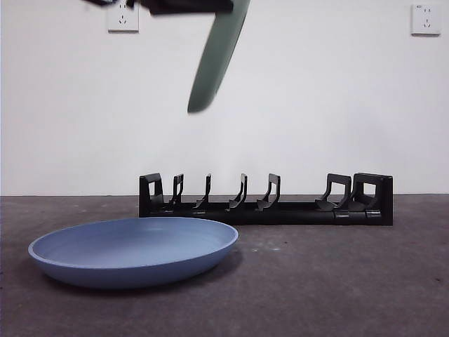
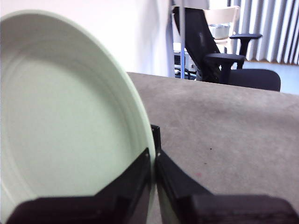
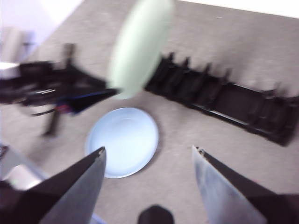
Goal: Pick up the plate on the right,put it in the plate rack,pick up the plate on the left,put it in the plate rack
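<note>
A pale green plate (image 1: 217,60) hangs tilted, nearly on edge, high above the left half of the black plate rack (image 1: 266,207). My left gripper (image 1: 189,5) is shut on its rim at the top of the front view. The left wrist view shows the two black jaws of that gripper (image 2: 154,140) pinching the rim of the green plate (image 2: 60,116). A blue plate (image 1: 133,249) lies flat on the table, in front of the rack's left end. My right gripper (image 3: 148,149) is open and empty, high over the table. Below it are the blue plate (image 3: 122,140), the green plate (image 3: 140,46) and the rack (image 3: 224,98).
The grey table (image 1: 337,281) runs back to a white wall with two sockets (image 1: 123,15) (image 1: 426,19). A black office chair (image 2: 243,70) stands beyond the table's edge. The left arm (image 3: 51,88) reaches in high above the table.
</note>
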`<state>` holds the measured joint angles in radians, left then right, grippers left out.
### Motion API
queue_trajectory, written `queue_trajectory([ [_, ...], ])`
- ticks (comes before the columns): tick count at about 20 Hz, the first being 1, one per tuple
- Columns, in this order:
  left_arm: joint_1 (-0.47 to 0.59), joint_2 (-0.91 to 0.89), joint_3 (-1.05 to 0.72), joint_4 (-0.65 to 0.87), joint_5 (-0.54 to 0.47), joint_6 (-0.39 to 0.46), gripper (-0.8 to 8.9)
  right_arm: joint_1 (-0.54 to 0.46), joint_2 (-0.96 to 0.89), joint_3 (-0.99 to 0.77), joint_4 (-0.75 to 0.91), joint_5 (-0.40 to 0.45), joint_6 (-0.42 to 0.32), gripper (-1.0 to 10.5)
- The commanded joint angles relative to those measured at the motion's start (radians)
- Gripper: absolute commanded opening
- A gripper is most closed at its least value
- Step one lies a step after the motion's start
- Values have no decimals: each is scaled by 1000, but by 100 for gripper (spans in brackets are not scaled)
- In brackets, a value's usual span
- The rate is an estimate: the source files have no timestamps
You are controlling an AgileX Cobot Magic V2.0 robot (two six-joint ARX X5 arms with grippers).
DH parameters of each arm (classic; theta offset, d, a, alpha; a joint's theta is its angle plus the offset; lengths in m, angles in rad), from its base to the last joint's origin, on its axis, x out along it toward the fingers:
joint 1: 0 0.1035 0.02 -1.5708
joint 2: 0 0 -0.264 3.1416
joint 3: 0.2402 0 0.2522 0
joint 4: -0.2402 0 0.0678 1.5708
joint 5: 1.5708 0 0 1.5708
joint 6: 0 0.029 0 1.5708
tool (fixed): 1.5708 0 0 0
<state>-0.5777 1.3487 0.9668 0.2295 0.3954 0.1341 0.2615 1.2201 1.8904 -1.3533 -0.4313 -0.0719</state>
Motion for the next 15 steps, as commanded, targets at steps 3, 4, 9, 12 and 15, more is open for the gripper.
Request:
queue_trajectory([
  [3,53,116,11,133,5,-127,-8,2,-28,-88,-25,-61,-9,314],
  [4,66,141,24,143,7,-135,-8,2,-40,-123,-25,-61,-11,314],
  [9,105,259,130,153,51,-150,-8,2,-100,-311,-3,-61,-11,314],
  [12,115,320,188,153,57,-160,-8,2,-128,-404,11,-60,-11,314],
  [15,127,349,195,153,57,-160,-8,2,-154,-474,23,-60,-12,314],
])
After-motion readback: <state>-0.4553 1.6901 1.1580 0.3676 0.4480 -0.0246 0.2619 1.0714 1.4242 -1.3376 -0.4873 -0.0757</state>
